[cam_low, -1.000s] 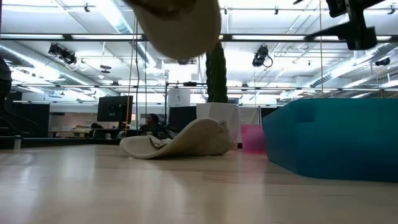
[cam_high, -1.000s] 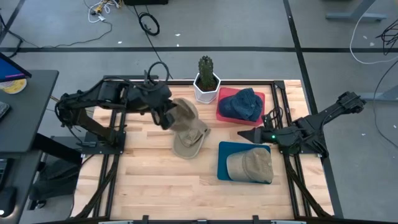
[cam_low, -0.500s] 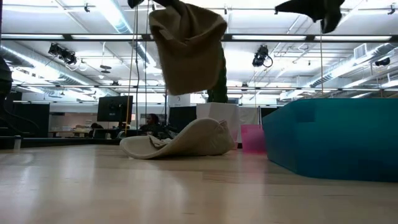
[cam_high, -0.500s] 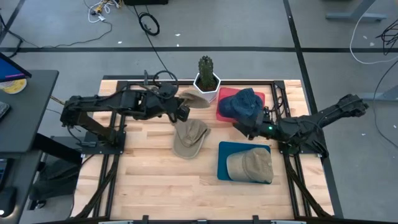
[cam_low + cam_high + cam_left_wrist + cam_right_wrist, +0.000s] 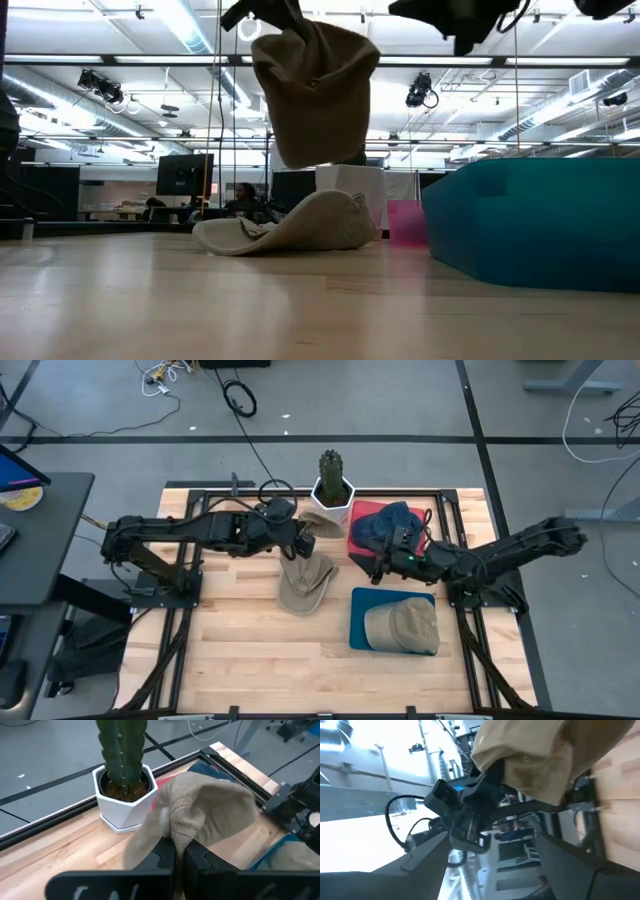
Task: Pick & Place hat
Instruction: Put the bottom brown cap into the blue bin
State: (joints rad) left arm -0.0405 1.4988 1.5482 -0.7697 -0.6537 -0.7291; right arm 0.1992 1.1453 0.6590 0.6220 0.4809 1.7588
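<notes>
From the table-level camera, nearest me on the right is the teal tray (image 5: 530, 220), and a second tan hat (image 5: 290, 228) lies limp on the table (image 5: 300, 310) to its left, untouched.

Above that, the hat I am carrying (image 5: 315, 90) hangs clear of the wood. A second ago it was bunched high over the lying hat; now it dangles lower and has swung toward the potted cactus (image 5: 331, 485). My left gripper (image 5: 297, 540) has carried it there, fingers pressed together on a fold of its fabric; my left wrist camera shows the cloth pinched between them (image 5: 172, 837), with the cactus pot just behind.

My right gripper (image 5: 385, 561) has changed most. It sat back by the table's right edge a second ago and has since reached in over the red tray (image 5: 360, 532) with the blue hat (image 5: 392, 525), jaws spread wide and empty, now near the hanging hat. Its wrist camera looks straight at the tan fabric (image 5: 535, 760) and my left arm.

I judge this to be a handover taking shape: the right is lining up to take the hat, likely for a tray. A third tan hat (image 5: 405, 628) already fills the teal one.
</notes>
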